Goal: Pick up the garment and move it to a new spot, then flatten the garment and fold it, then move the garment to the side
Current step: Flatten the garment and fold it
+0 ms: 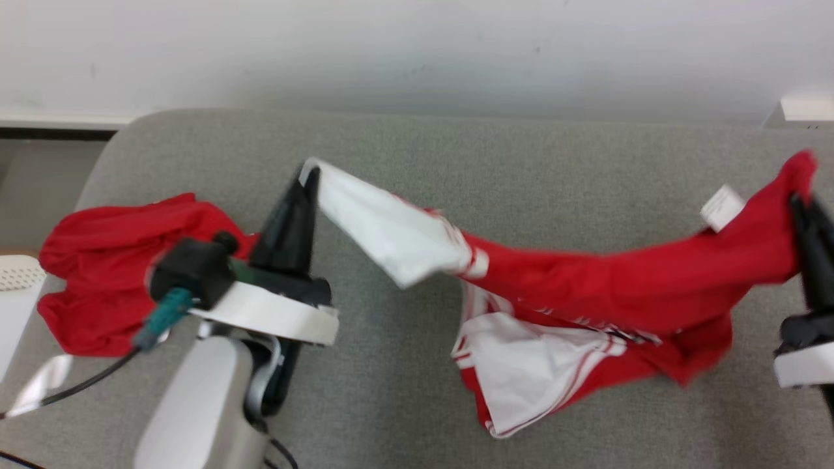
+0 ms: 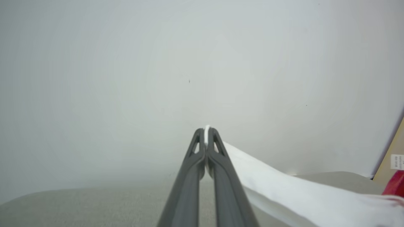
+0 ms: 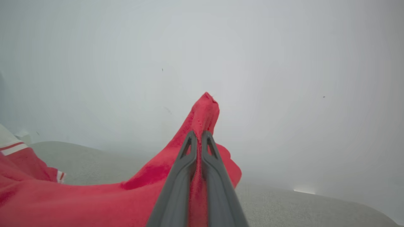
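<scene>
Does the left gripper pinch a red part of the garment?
No, in the left wrist view the left gripper is shut on a white part of the garment.

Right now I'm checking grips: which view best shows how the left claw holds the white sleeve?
Left wrist view: the white sleeve is pinched at the tips of the shut left claw. Head view shows it stretched from that claw, blurred. Right wrist view has a white striped patch, possibly another sleeve.

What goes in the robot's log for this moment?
red-and-white shirt: held up, stretched, middle sagging | left hand: shut on its white end | right hand: shut on its red end
</scene>
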Motion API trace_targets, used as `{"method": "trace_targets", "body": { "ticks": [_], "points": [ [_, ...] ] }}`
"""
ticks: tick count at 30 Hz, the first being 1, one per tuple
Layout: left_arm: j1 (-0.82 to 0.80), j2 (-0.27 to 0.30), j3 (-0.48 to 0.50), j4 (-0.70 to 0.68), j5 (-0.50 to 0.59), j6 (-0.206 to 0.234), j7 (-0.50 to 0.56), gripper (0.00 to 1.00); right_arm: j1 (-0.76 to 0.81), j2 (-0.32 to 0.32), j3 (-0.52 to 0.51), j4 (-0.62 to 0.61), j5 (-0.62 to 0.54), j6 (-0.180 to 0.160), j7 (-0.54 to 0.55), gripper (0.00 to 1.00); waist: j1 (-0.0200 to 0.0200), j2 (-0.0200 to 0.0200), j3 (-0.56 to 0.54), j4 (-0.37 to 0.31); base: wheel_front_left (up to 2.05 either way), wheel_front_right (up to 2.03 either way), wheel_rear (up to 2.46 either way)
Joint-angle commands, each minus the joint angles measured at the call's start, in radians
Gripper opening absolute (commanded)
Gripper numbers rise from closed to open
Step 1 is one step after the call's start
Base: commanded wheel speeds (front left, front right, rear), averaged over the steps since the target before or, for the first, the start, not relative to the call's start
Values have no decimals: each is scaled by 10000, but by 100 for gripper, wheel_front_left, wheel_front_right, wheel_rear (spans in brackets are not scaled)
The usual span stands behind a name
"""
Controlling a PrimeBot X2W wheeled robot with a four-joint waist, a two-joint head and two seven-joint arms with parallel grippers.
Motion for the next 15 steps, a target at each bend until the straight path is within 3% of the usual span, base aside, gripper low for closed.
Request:
{"method": "trace_targets", "body": {
  "ticks": [1, 8, 15],
  "points": [
    [93, 171, 210, -1009, 232, 142, -37, 0, -276, 111, -271, -356, -176, -22, -134, 0, 0, 0, -283, -9, 0, 0, 0],
    [-385, 743, 782, -5568, 680, 520, 246, 0, -1055, 862, -1714, -2373, -1110, -22, 93, 0, 0, 0, -972, -57, 0, 0, 0],
    [-1205, 1082, 1087, -7435, 550, 652, 1377, 0, -1590, 1279, -2375, -3522, -1449, -22, 788, 0, 0, 0, -1166, -115, 0, 0, 0]
  ]
}}
